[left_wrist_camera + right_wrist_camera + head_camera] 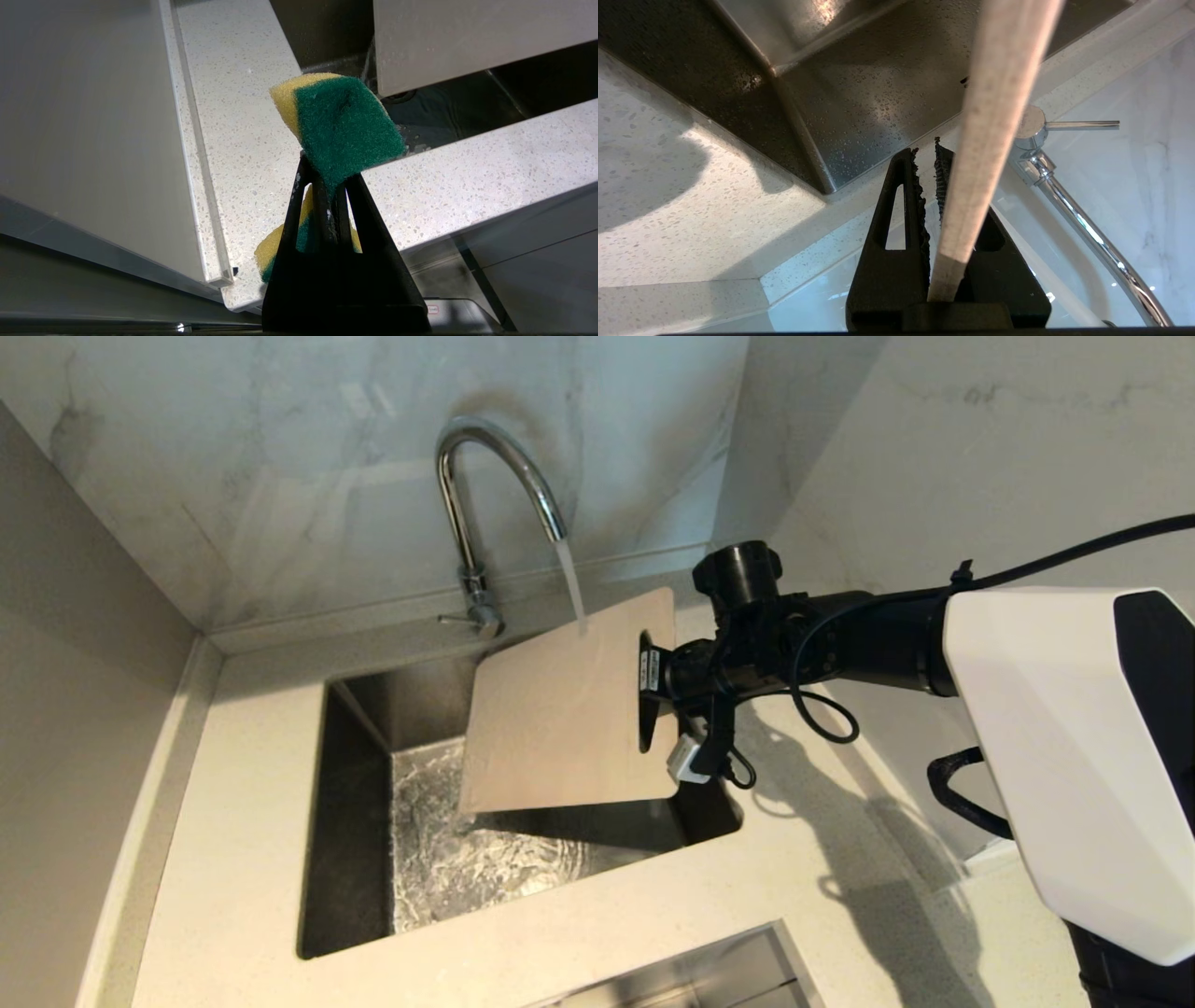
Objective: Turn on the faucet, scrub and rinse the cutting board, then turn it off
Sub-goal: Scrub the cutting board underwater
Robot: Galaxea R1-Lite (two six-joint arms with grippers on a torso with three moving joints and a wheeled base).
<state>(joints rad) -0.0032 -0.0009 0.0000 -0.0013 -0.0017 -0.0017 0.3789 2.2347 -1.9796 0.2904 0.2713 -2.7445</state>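
Water runs from the chrome faucet (485,495) onto the upper corner of the cream cutting board (560,709). The board hangs tilted over the steel sink (359,859), and my right gripper (653,695) is shut on its handle end. In the right wrist view the board's edge (994,116) passes between the fingers of the right gripper (927,156), with the faucet's thin lever (1083,124) just beyond. My left gripper (327,172) is outside the head view. It is shut on a green and yellow sponge (345,126) near the counter's front edge, short of the board (467,37).
The sink bottom (485,868) is wet and rippling. Speckled countertop (233,896) rings the basin, with marble walls close behind and to the right. A side panel (84,116) stands to the left. A second steel edge (709,971) shows at the front.
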